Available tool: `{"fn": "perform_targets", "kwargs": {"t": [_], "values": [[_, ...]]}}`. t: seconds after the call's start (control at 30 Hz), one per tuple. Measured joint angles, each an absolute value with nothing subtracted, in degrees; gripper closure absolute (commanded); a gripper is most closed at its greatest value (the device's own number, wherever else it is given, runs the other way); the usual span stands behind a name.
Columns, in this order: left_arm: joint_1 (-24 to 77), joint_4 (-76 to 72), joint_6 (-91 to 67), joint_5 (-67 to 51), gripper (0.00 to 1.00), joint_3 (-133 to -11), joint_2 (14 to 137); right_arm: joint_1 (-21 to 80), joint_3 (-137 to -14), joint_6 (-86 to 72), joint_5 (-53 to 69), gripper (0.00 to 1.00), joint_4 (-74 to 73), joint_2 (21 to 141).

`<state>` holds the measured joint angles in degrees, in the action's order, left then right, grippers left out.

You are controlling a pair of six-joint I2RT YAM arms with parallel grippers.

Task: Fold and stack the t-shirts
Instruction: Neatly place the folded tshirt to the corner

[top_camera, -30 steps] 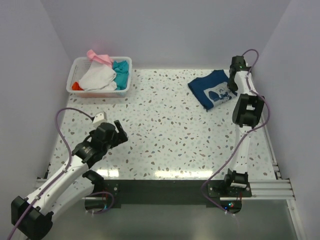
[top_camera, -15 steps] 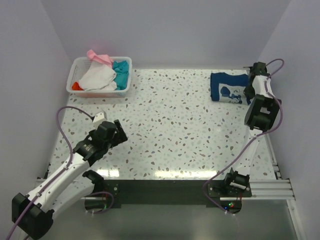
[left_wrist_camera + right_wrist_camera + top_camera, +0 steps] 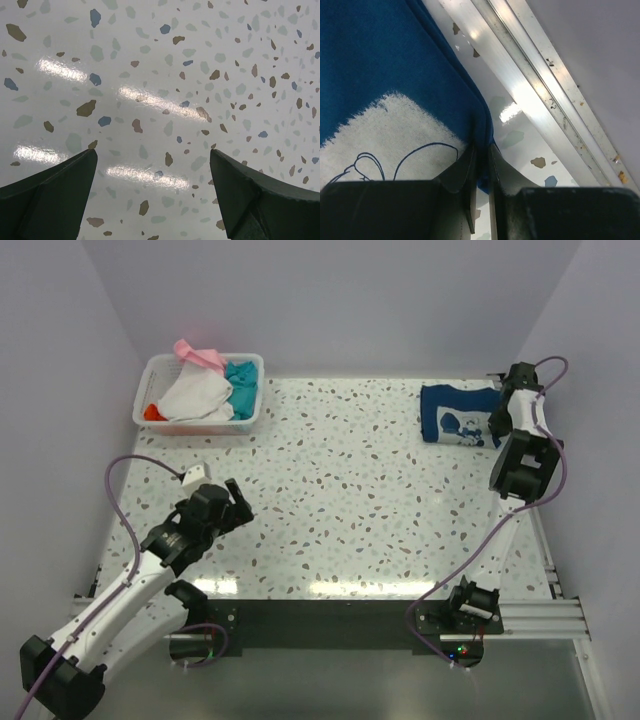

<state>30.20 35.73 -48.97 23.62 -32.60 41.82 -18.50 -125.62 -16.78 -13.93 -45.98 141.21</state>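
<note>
Table (image 3: 360,500): speckled top, metal rail (image 3: 520,75) along its right edge.

Basket (image 3: 200,427): far-left corner. Holds white tee (image 3: 195,395), teal tee (image 3: 242,380) and orange-red tee (image 3: 150,412), all unfolded; pink tee (image 3: 198,353) hangs over the back rim.

Navy tee (image 3: 455,415): far-right corner, flat on the table, folded to a compact rectangle, white print up. Its right edge lies just beside the rail.

Right gripper (image 3: 497,425): at the tee's right edge. Wrist view shows the fingers pinched tight on a doubled fold of navy cloth (image 3: 380,65), gripper (image 3: 481,150) low at the table.

Left gripper (image 3: 232,502): near-left, well apart from the basket. Fingers (image 3: 50,195) spread wide over bare table, holding nothing.

Step, as judged: setting down the first folded tee as the base of the stack. Four tees remain.

Next move calls for: the right fingers to part and lift straight off without dragging the fold open; then a reach to the basket for one tee only.
</note>
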Motion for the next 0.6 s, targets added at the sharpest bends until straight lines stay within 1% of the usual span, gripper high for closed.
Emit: {"fn": "perform_targets", "kwargs": {"t": [0.13, 0.17, 0.23, 0.27, 0.33, 0.37, 0.4, 0.53, 0.6], "values": [[30.2, 35.8, -49.0, 23.6, 0.00, -32.8, 41.8, -18.7, -125.7, -15.1, -11.8, 0.85, -44.9, 141.3], [30.2, 35.8, -49.0, 23.6, 0.00, -32.8, 41.8, -18.7, -125.8, -14.8, -11.3, 0.79, -44.8, 141.3], [30.2, 35.8, -49.0, 23.6, 0.00, -32.8, 41.8, -18.8, -125.8, -14.5, -10.7, 0.59, -44.3, 141.4], [30.2, 35.9, -49.0, 23.6, 0.00, -32.8, 41.7, -18.7, -125.8, -14.2, -10.5, 0.46, -44.1, 141.4], [30.2, 36.1, -49.0, 23.6, 0.00, -32.8, 41.6, -18.8, -126.0, -14.0, -9.9, 0.31, -44.0, 141.4], [30.2, 36.3, -49.0, 23.6, 0.00, -32.9, 41.6, -18.8, -126.0, -13.9, -9.8, 0.04, -44.0, 141.4], [30.2, 36.5, -49.0, 23.6, 0.00, -33.1, 41.6, -18.8, -126.0, -14.4, -9.8, 0.01, -44.0, 141.4], [30.2, 36.6, -49.0, 23.6, 0.00, -33.5, 41.3, -18.8, -122.1, -15.0, -9.5, 0.01, -40.3, 140.1], [30.2, 36.6, -49.0, 23.6, 0.00, -33.5, 40.9, -18.8, -117.0, -16.1, -9.8, 0.01, -36.8, 137.3]]}}
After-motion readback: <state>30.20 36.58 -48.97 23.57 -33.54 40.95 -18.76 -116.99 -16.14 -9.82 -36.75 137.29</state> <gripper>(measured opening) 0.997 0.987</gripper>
